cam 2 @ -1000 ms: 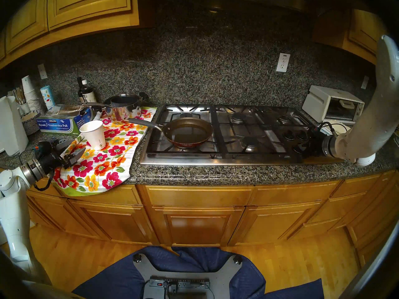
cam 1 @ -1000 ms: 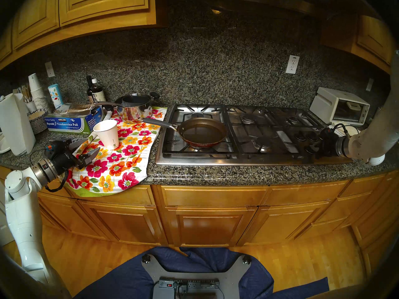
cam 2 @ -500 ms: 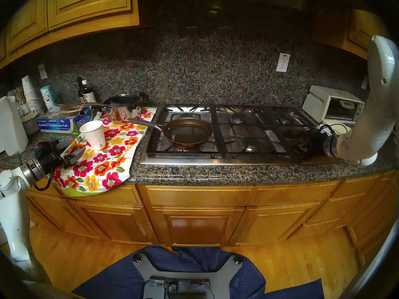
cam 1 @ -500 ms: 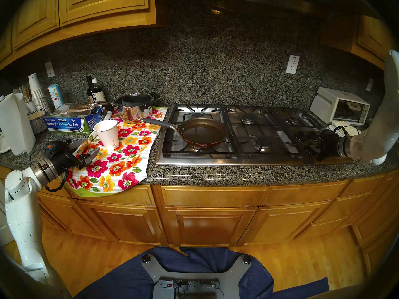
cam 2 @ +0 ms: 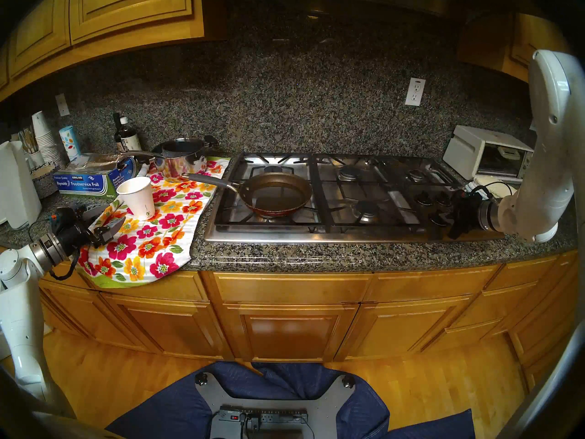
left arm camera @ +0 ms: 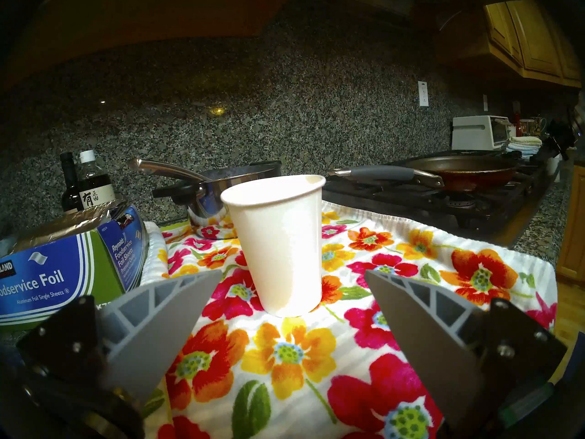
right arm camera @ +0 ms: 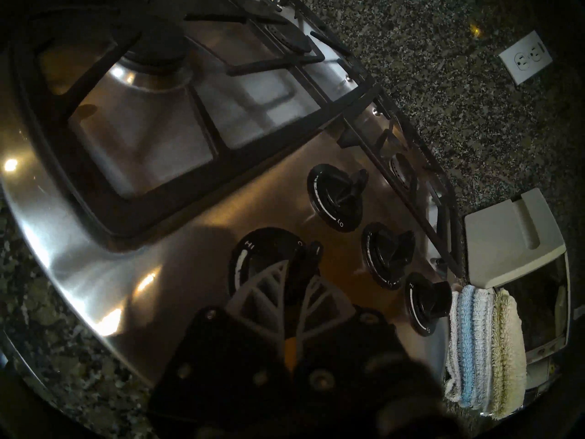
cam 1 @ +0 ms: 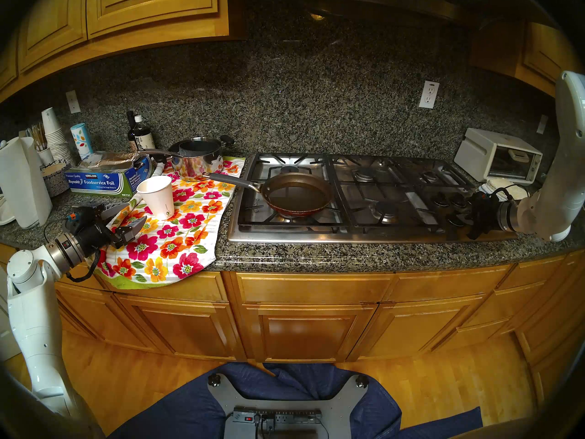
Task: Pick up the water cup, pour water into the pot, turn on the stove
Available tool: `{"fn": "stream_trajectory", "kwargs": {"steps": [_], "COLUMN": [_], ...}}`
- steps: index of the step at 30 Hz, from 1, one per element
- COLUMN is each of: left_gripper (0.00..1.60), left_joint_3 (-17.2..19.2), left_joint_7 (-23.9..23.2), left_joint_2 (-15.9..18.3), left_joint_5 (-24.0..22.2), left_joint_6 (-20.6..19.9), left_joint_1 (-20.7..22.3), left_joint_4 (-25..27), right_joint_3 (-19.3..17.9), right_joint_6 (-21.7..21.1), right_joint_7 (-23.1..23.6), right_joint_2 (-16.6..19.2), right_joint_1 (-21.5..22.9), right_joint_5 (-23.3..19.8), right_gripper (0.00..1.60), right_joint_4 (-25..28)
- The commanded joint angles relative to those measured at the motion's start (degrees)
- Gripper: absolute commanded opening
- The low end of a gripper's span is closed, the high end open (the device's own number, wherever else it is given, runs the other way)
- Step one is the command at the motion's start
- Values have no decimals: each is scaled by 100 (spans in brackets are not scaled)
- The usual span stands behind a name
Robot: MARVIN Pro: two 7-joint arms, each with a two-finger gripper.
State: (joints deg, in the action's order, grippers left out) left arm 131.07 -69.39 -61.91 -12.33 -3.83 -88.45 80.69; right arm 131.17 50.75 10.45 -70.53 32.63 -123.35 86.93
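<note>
Knob (right arm camera: 285,264) on the stove (right arm camera: 177,270) sits pinched in my right gripper (right arm camera: 299,275), its grip bar pointing up-right. My left gripper (left arm camera: 291,276) gapes before the upright cup (left arm camera: 278,245).

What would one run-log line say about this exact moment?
left claw: open, short of water cup | right claw: shut on stove knob | frying pan: on stove, liquid inside
</note>
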Motion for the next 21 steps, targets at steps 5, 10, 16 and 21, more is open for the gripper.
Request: {"fn": "stream_trajectory", "kwargs": {"steps": [5, 10, 16, 21], "left_gripper": [160, 160, 160, 160], "left_joint_3": [58, 57, 57, 58], "left_joint_7": [8, 8, 8, 8], "left_joint_2": [68, 68, 68, 68], "left_joint_5": [-71, -70, -70, -71], "left_joint_6": [-3, -2, -2, -3], "left_joint_1": [136, 136, 136, 136], "left_joint_4": [127, 127, 127, 128], "right_joint_3": [-212, -218, -102, 38], "right_joint_6": [425, 425, 425, 425], "right_joint_7": [-563, -818, -1061, -1266], "right_joint_2": [-414, -491, -524, -470], "right_joint_1": [-231, -363, -488, -592], "right_joint_5": [326, 463, 800, 1161], "right_gripper": [0, 0, 0, 0], "right_joint_4": [181, 112, -45, -197]}}
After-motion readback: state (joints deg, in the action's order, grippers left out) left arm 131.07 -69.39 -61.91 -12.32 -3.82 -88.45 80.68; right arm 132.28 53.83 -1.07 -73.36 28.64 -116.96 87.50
